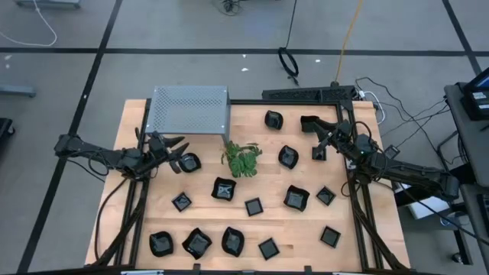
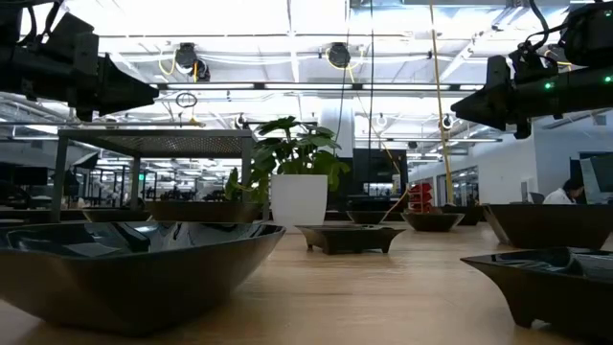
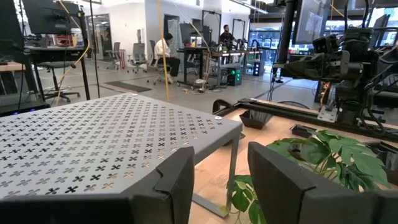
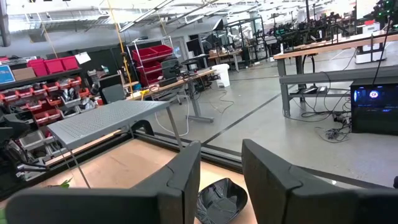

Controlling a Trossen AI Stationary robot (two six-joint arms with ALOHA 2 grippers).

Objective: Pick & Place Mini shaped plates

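Both tools empty, fingers apart — left tool [image 1: 177, 149] by the grey box [image 1: 188, 109], right tool [image 1: 319, 136] above the plates [image 1: 288, 156].

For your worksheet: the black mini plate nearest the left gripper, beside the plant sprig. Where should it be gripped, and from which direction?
Grip the mini plate by its raised rim, coming from above with one finger inside and one outside. It sits flat and shallow, so its sides offer little hold. The left gripper, open, is already beside it.

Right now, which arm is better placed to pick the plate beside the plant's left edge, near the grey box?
Left. The left gripper hangs open right by that plate, beside the grey box. The right gripper, also open, is across the table, beyond the plant sprig.
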